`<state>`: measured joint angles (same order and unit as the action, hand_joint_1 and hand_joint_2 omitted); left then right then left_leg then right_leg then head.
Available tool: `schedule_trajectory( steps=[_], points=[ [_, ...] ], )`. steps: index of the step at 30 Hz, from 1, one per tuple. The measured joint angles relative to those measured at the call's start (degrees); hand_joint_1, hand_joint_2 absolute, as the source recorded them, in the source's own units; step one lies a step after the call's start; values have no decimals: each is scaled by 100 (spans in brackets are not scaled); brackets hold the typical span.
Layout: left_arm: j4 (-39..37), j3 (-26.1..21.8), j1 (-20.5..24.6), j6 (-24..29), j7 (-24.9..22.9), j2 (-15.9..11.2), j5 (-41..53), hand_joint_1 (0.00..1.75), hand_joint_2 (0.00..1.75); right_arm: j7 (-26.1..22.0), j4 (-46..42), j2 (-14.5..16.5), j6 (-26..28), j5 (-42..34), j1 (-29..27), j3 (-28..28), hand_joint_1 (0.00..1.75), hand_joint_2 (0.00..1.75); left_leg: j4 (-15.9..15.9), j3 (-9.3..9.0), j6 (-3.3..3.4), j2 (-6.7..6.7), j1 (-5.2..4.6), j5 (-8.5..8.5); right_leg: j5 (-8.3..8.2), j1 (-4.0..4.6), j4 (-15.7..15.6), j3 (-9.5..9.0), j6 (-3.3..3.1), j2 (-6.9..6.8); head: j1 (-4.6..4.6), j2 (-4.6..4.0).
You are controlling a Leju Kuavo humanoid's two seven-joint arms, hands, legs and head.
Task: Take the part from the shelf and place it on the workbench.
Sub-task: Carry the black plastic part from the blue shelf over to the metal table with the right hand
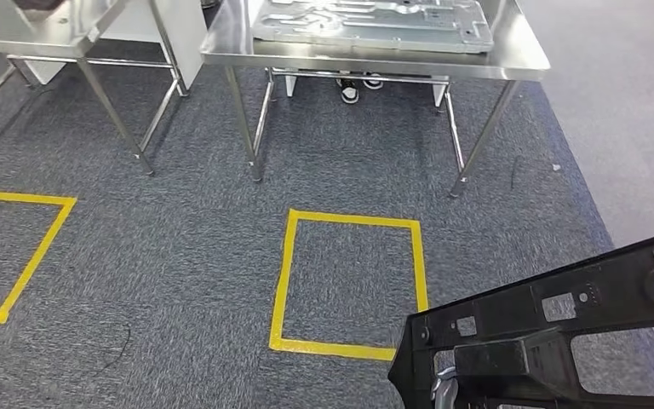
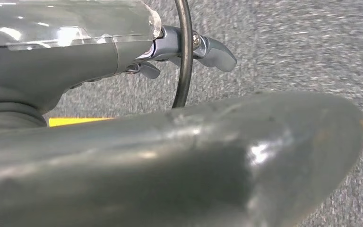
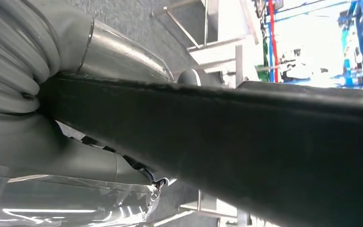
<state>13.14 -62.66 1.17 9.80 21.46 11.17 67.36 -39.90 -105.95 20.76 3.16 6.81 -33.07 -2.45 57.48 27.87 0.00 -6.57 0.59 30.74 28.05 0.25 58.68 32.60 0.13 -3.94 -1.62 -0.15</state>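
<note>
Short of the steel tabletop (image 1: 375,53), nearer than the yellow floor square (image 1: 351,285), the black part (image 1: 553,341) is carried low at the robot's right side, held by the right hand (image 3: 52,137), whose grey cover and thumb are seen pressed against the part's edge. The left hand (image 2: 189,47) is seen over the carpet with fingers loosely extended and nothing in them. A large grey metal panel (image 1: 373,21) already lies on the tabletop, so a collision or an overhanging, unstable placement is judged possible. A one-handed edge grip may let the wide part swing or slip while it is carried.
</note>
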Motion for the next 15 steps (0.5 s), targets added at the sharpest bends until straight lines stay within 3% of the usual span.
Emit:
schedule_trajectory(
  steps=[1, 3, 5, 6, 7, 8, 9, 10, 12, 14, 15],
  points=[
    [0, 0, 12, 4, 0, -1, 2, 0, 0, -1, -5, 1, 1, -1, -10, -1, 175, 175, -11, -26, -32, -54, -2, 16, -8, -13, -19, -5, -33, 74, -1, 0],
    [0, -1, 29, 18, 1, -2, 3, 0, 0, -2, -17, 2, 1, -7, -31, -1, 175, 175, 119, -25, -95, 101, 7, 148, -37, -50, -80, -37, -101, 207, -2, 0],
    [0, -2, 23, 29, 0, -3, 3, 0, 0, -3, -25, 2, 0, -12, -39, -2, 175, 175, 685, 215, -128, 445, 26, 477, -57, -71, -115, -56, -157, 340, -3, 0],
    [0, -3, 15, 32, -2, -2, 3, 0, 0, -3, -25, 2, 0, -12, -40, -3, 175, 175, 1073, 408, -133, 548, 29, 647, -57, -69, -113, -55, -174, 412, -3, 0],
    [0, -4, 3, 36, -5, -2, 3, 0, 0, -3, -25, 2, 0, -13, -45, -4, 175, 175, 1404, 585, -137, 593, 29, 747, -55, -63, -108, -55, -179, 499, -3, 0],
    [0, -4, -6, 40, -9, -2, 4, 0, 0, -2, -25, 2, 0, -13, -54, -4, 175, 175, 1561, 689, -138, 608, 29, 732, -51, -59, -100, -59, -183, 586, -2, 0],
    [0, -5, -12, 45, -11, -2, 4, 0, 0, -2, -25, 2, -1, -14, -62, -4, 175, 175, 1505, 701, -133, 616, 29, 602, -46, -56, -88, -65, -181, 678, -2, 0],
    [0, -5, -14, 48, -13, -2, 5, 0, 0, -2, -25, 2, -1, -15, -69, -4, 175, 175, 1233, 615, -120, 643, 30, 378, -37, -56, -72, -72, -175, 767, -2, 0],
    [0, -8, -10, 52, -14, -7, 8, 0, 0, -2, -25, 2, -1, -17, -77, -4, 175, 175, 511, 355, -71, 881, 40, -10, -13, -57, -23, -65, -144, 923, -2, 0],
    [0, -9, -6, 56, -17, -12, 16, 0, 0, -2, -25, 2, -1, -20, -82, -5, 175, 175, 161, 235, -21, 1115, 43, -108, -2, -65, 19, -23, -85, 1050, -3, 0],
    [0, -9, 0, 57, -19, -13, 20, 0, 0, -1, -25, 2, -2, -21, -90, -5, 175, 175, 145, 229, 3, 1142, 34, -92, -10, -76, 22, 0, -47, 1109, -3, 0]
  ],
)
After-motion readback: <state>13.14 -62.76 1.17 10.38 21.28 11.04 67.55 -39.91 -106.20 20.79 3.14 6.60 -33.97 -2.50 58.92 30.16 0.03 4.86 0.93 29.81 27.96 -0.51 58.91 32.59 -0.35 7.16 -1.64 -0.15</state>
